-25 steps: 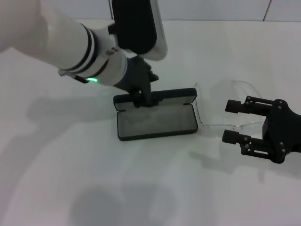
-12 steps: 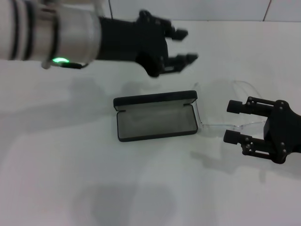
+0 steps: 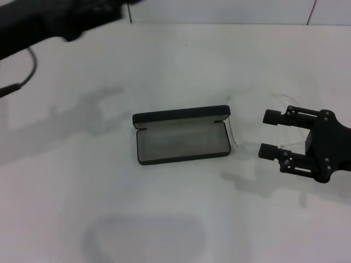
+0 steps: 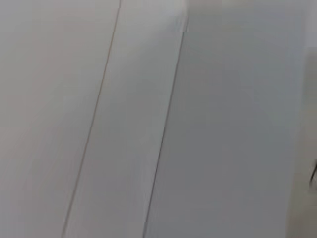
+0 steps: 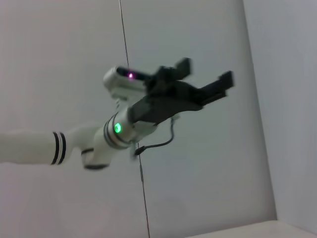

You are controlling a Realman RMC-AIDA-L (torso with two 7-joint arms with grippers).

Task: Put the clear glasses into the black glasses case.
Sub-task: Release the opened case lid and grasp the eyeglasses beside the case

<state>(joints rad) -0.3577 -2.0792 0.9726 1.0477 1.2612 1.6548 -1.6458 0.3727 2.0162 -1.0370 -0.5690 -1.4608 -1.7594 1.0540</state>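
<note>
The black glasses case (image 3: pixel 181 140) lies open mid-table, its lid upright at the far side and its grey lining bare. The clear glasses (image 3: pixel 235 130) lie on the table just right of the case, faint against the white top. My right gripper (image 3: pixel 265 134) is open at the glasses' right side, fingertips pointing toward the case; contact with the glasses cannot be made out. My left arm (image 3: pixel 49 22) is raised at the far left corner. In the right wrist view, my left gripper (image 5: pixel 205 75) is open and holds nothing.
A white tabletop (image 3: pixel 164 219) spreads all around the case. A white wall with thin seams (image 4: pixel 163 129) fills the left wrist view.
My left arm has let go of the case lid and swung up and away to the far left. The case stays open. My right gripper has edged slightly toward the case.
</note>
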